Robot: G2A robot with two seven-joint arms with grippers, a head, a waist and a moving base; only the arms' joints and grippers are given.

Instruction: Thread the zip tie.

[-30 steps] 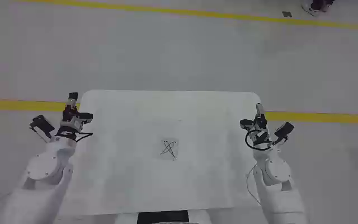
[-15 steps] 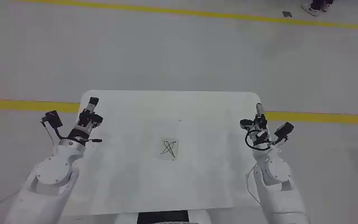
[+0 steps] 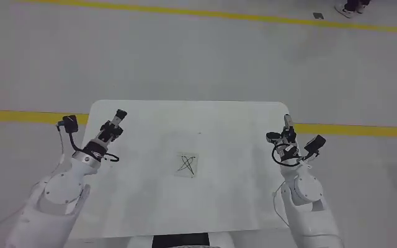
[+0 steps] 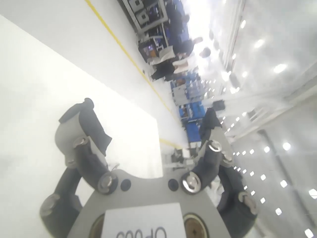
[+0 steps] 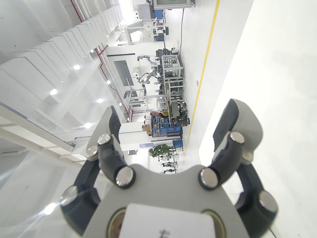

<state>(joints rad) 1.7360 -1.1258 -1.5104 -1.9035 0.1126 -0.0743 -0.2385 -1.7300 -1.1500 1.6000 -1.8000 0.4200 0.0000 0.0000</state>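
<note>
likely the opening reach — thin black zip tie (image 3: pixel 187 164) lies untouched on the white counter (image 3: pixel 205 204), left gripper (image 4: pixel 147 107) and right gripper (image 5: pixel 172 108) wide, empty, well apart from it; next — close in and pinch.

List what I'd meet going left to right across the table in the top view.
left arm's black pincer → thin black zip tie, lying mid-way on the white rectangular table → right arm's black pincer
</note>
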